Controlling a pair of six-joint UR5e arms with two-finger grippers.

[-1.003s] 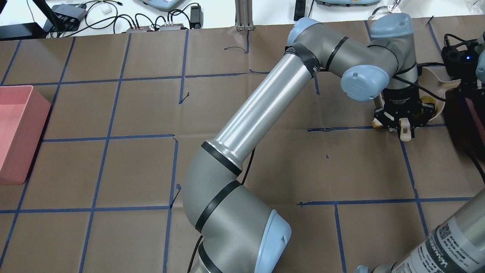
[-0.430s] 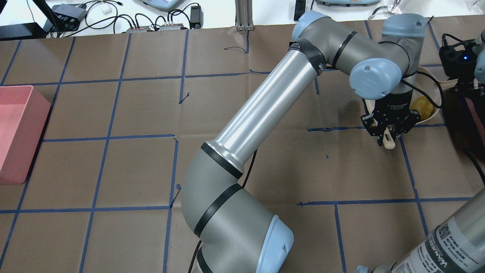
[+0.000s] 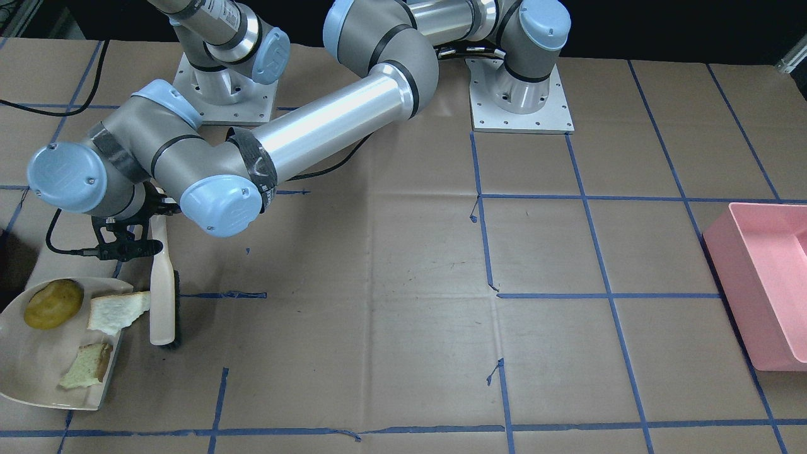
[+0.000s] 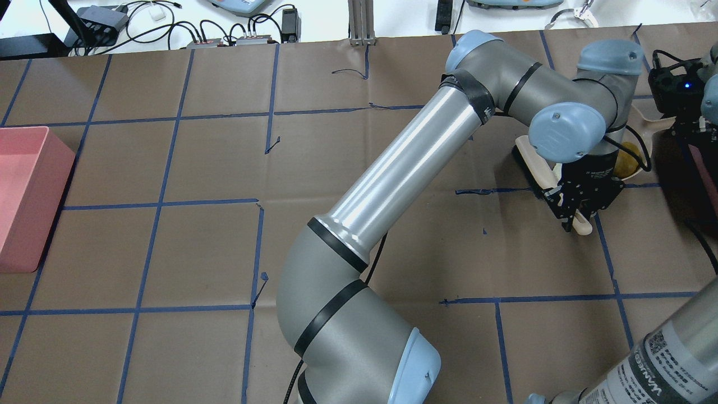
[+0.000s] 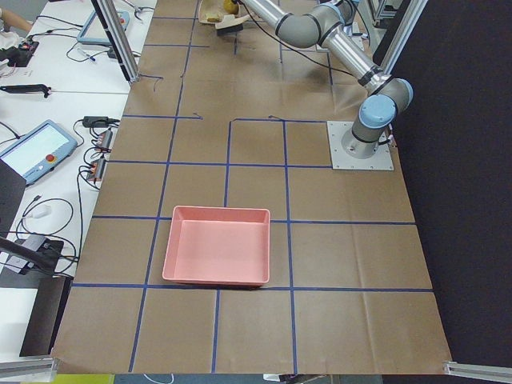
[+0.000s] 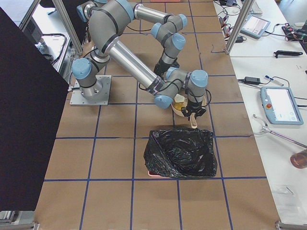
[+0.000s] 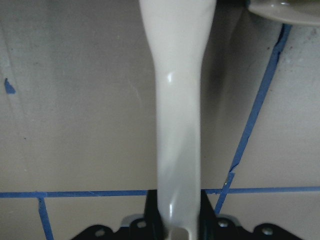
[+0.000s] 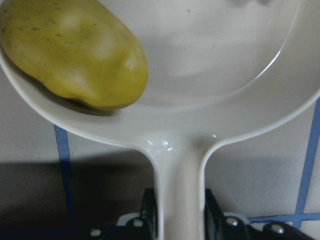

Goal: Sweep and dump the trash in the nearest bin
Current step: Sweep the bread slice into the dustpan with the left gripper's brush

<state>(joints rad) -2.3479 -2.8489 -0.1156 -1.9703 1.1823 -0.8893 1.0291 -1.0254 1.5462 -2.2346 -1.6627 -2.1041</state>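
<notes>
The cream dustpan (image 3: 25, 372) lies at the table's right end. In it are the olive-yellow fruit (image 3: 53, 304) and one bread piece (image 3: 85, 367). A second bread piece (image 3: 118, 311) lies across the pan's lip, right beside the brush (image 3: 162, 296). My left gripper (image 3: 123, 243) is shut on the brush's cream handle (image 7: 177, 125), with the dark bristles on the paper. My right gripper (image 8: 177, 212) is shut on the dustpan handle (image 8: 177, 170), and the fruit (image 8: 75, 55) shows close above it. In the overhead view the fruit (image 4: 628, 160) peeks out behind the left wrist.
A bin lined with a black bag (image 6: 182, 153) stands right next to the dustpan, at the table's right end. A pink bin (image 4: 25, 196) stands far off at the left end. The left arm's long forearm (image 4: 404, 168) spans the middle of the table.
My left gripper has drawn the brush toward the robot and a little left. The brush head has swung out and now shows left of the wrist.
</notes>
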